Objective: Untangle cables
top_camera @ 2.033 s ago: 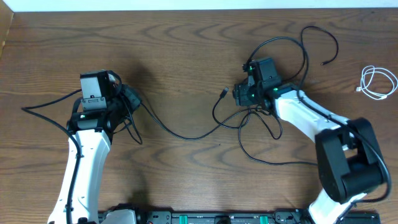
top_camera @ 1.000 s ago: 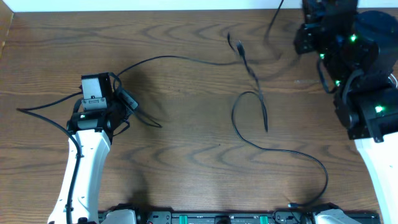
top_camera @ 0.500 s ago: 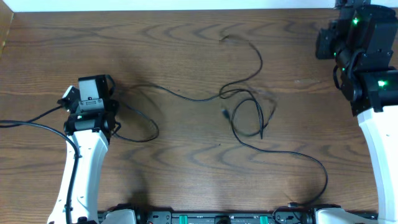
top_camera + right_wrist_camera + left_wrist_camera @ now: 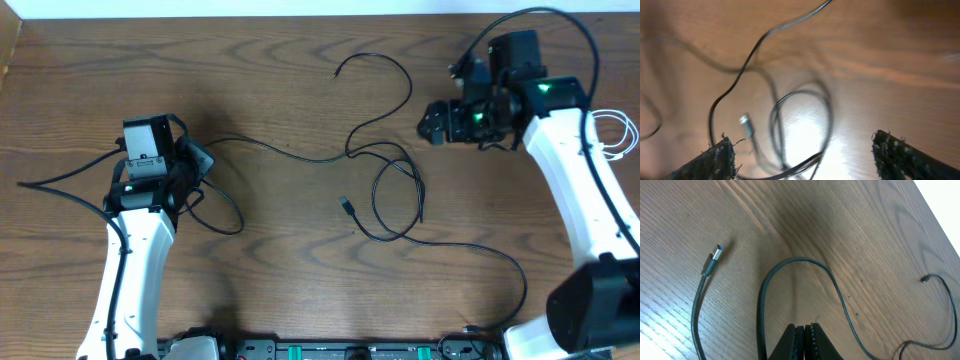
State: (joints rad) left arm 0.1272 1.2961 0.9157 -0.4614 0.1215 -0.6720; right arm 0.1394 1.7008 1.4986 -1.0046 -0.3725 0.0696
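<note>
One black cable (image 4: 300, 155) runs from my left gripper (image 4: 192, 160) across the table and curls up to a loose end (image 4: 336, 72). A second black cable (image 4: 400, 205) forms a loop in the middle with a plug (image 4: 345, 205) and trails to the front right. They cross near the loop. The white cable (image 4: 622, 135) lies coiled at the far right. In the left wrist view my left gripper (image 4: 803, 336) is shut, with a black cable (image 4: 790, 261) arching just beside it and a USB plug (image 4: 714, 260) to the left. My right gripper (image 4: 436, 122) is wide open and empty (image 4: 810, 160) above the blurred loop (image 4: 800, 100).
Thick black wires leave the left arm toward the left edge (image 4: 60, 178) and arc over the right arm (image 4: 540, 15). The table's far edge meets a white wall (image 4: 300, 8). The arm bases stand along the front edge.
My right gripper carried cable up to the far right, let it go, and has come back down leftward, open. The black cables dropped into a loose loop mid-table. My left arm barely moved.
</note>
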